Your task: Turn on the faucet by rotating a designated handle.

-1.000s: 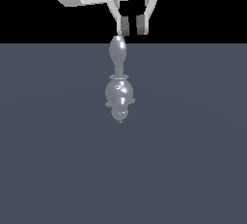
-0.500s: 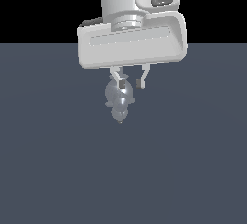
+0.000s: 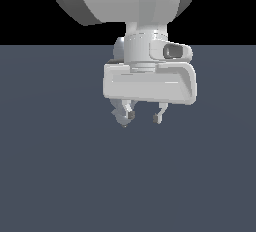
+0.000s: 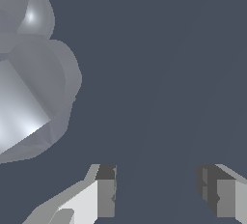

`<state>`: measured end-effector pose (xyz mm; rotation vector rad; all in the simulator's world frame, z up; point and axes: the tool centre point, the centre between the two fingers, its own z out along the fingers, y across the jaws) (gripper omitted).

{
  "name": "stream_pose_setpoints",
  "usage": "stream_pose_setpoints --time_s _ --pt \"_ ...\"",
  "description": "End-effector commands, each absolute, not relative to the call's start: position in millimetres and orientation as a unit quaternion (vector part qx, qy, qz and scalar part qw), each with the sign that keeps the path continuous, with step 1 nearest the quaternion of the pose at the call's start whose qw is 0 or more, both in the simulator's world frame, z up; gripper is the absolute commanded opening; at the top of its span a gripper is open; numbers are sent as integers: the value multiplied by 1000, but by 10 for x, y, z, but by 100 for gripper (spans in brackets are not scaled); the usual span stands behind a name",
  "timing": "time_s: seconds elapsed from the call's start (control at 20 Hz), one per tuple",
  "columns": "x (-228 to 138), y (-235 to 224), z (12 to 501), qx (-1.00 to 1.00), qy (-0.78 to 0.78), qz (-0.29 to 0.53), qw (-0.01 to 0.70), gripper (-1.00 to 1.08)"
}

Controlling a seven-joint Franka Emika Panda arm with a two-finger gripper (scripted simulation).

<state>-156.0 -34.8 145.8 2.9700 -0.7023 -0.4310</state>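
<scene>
A bare simulated scene, no real room; a flat, untextured slate-grey desk (image 3: 60, 176) meets a plain black backdrop; the metallic faucet (image 4: 29, 83) is coarsely faceted.

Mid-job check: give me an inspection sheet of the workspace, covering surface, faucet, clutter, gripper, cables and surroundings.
Surface: plain dark grey-blue floor, bare where it shows.
Job's things: silver faucet, large and close in the wrist view; in the exterior view mostly hidden behind the hand, a small part showing by one fingertip. Which part is the handle: cannot tell.
Clutter: nothing seen.
Gripper: gripper open, nothing between the fingers; in the wrist view the faucet lies off to one side of the gap, not in it. Contact with the faucet: cannot tell.
Cables: nothing seen.
Surroundings: black background above the floor line; arm body fills the exterior view's top.
</scene>
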Motion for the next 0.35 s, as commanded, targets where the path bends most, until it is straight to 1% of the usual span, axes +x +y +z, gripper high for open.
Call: stream_pose_setpoints --time_s 0.0,0.05,0.1,0.15,0.2,0.25,0.3 --pt "-1088 536 1395 975 -199 -100 2 57" --pt "-1078 672 1366 971 -217 -101 -5 -32" --pt "-1116 785 1282 967 -232 -107 -11 59" --pt "-1115 720 1188 956 -272 -113 -18 71" --pt "-1119 558 1086 940 -319 -118 -22 -16" --pt "-1110 449 1073 936 -330 -119 -23 -16" --pt "-1302 309 895 929 -345 -134 -6 76"
